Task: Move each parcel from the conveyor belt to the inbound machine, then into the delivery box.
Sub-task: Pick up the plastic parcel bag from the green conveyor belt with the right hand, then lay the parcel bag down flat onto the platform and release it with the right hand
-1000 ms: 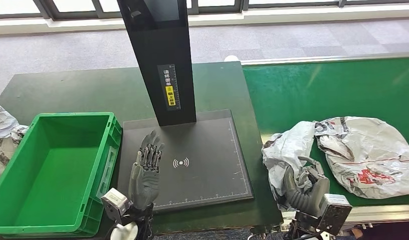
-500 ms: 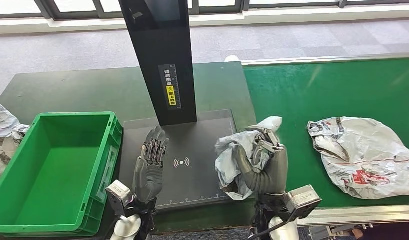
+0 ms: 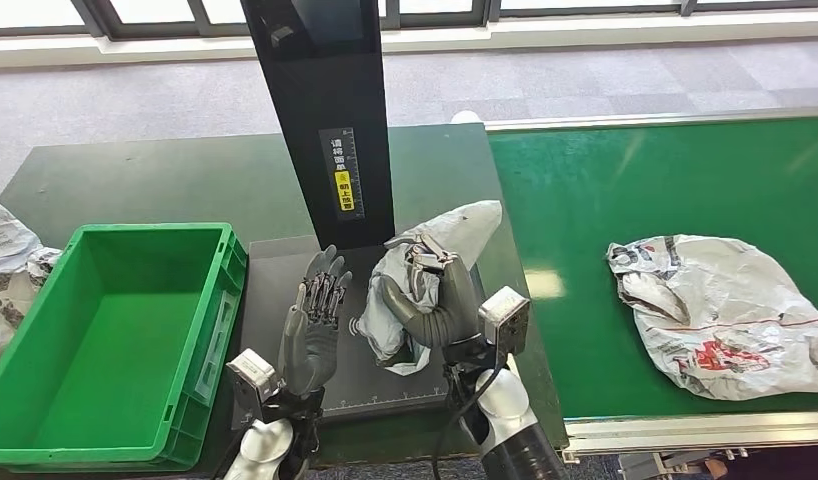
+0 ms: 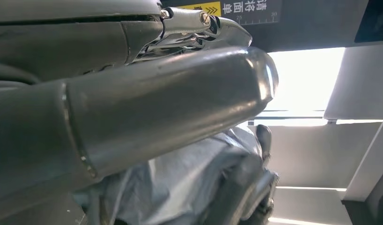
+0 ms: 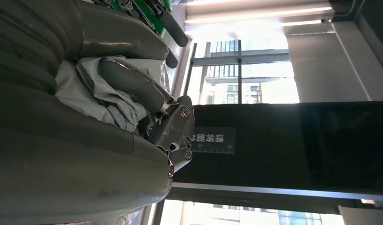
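My right hand (image 3: 430, 300) grips a crumpled grey-white parcel (image 3: 455, 232) and holds it just above the black plate of the inbound machine (image 3: 285, 268), near the wireless mark. The same parcel (image 5: 89, 96) is wrapped by my right hand's fingers (image 5: 133, 84) in the right wrist view. My left hand (image 3: 313, 325) stands upright over the plate's left part, fingers straight and apart, holding nothing, a short gap from the parcel (image 4: 180, 178). A second, larger parcel (image 3: 720, 315) lies on the green conveyor belt (image 3: 625, 190). The green delivery box (image 3: 45, 400) stands left of the plate with nothing inside.
The machine's black column (image 3: 330, 120) rises at the back of the plate, bearing a yellow label. More bagged parcels (image 3: 5, 265) lie beyond the box's left side. The dark table (image 3: 145, 185) stretches behind the box and the machine.
My right hand has carried the parcel leftward from the belt's edge over the machine's plate. The left hand has shifted slightly. The large parcel has drifted a little left on the belt.
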